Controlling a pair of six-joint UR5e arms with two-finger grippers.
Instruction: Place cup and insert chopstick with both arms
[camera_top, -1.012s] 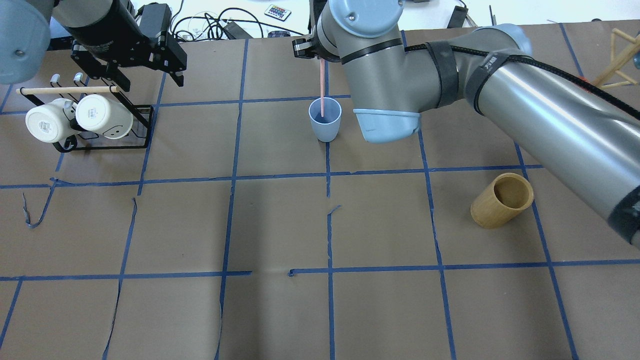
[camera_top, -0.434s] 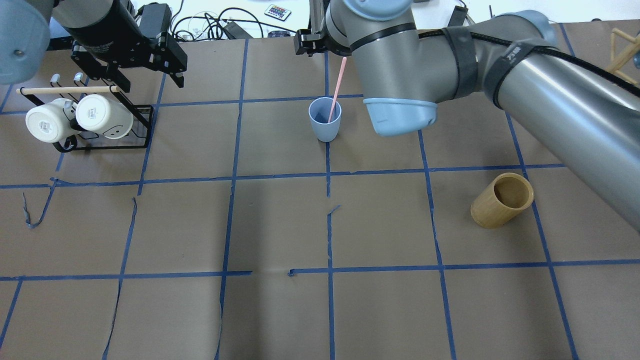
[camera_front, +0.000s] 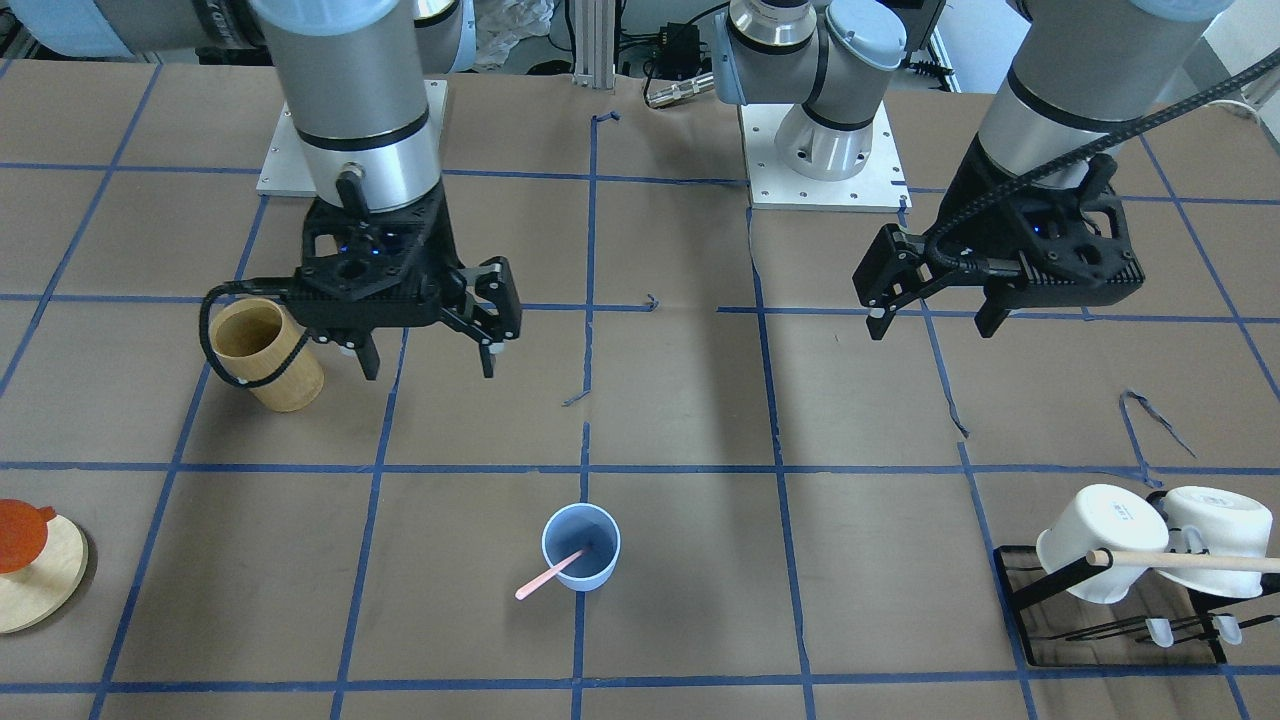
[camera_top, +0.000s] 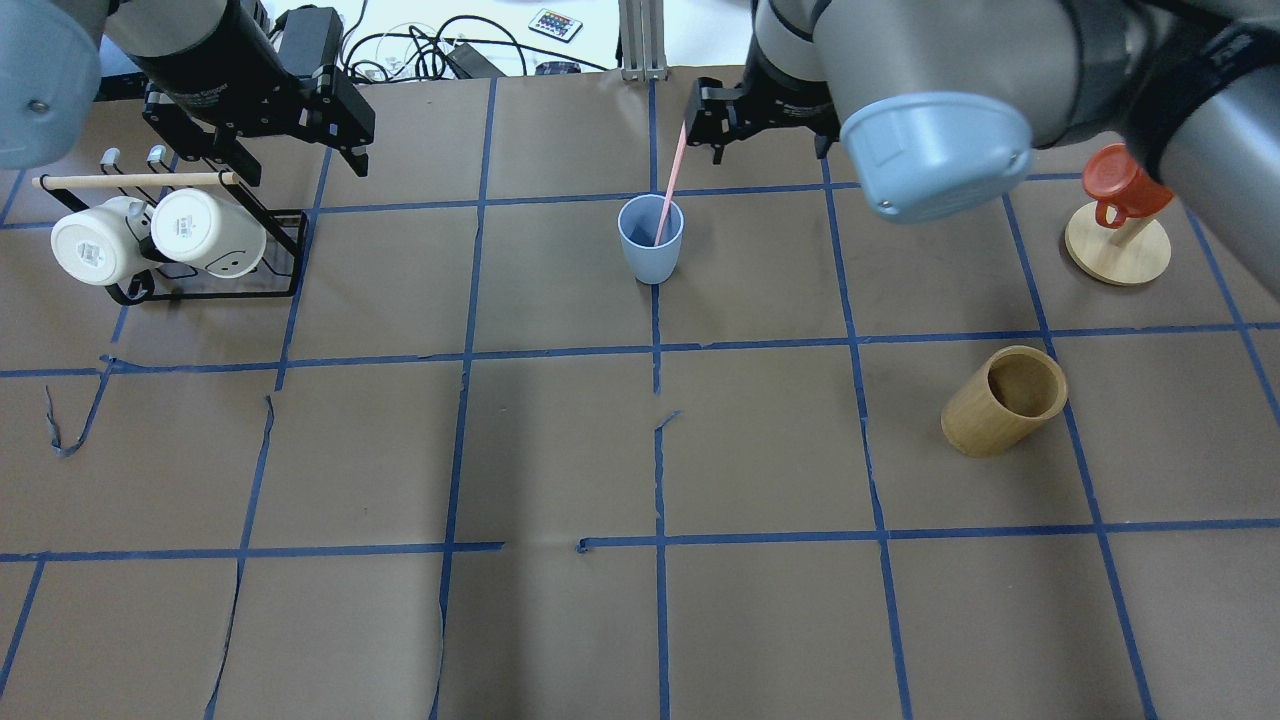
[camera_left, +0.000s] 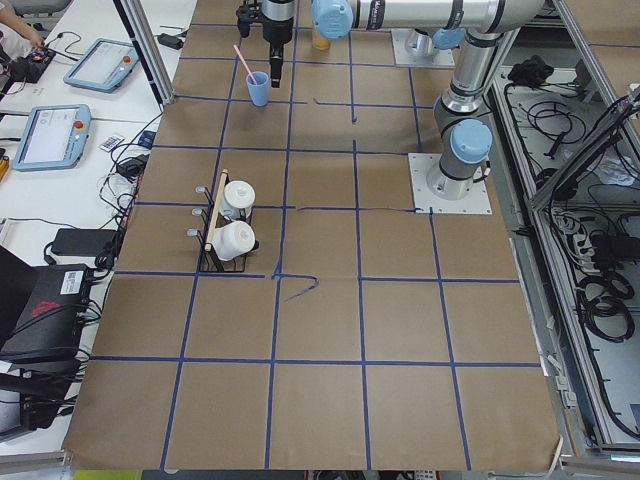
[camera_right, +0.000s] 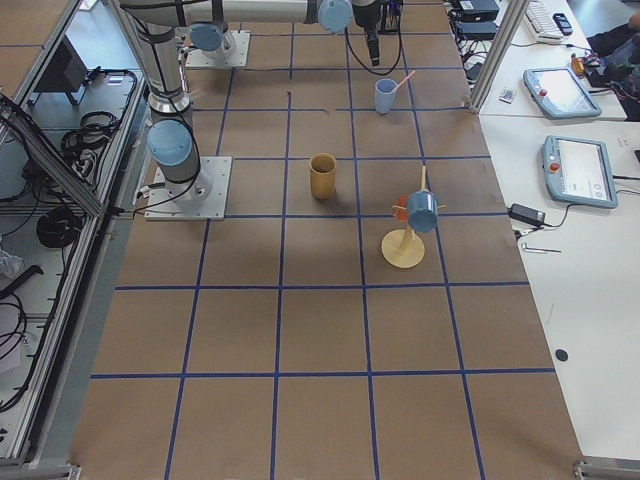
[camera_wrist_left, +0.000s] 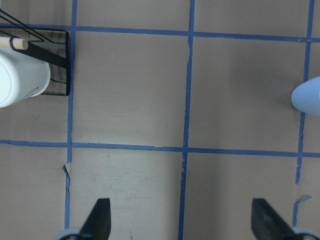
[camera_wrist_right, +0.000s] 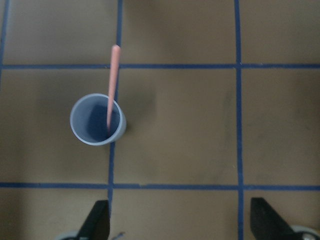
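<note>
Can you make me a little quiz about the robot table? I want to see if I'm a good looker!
1. True or false: the pink chopstick is leaning inside the blue cup.
2. Pick one. The right gripper is: A) shut on the chopstick, B) open with nothing in it, C) shut on the cup.
3. Fill in the gap: ___ white mugs sit on the black rack.

Key: 1 true. 2 B. 3 two.
</note>
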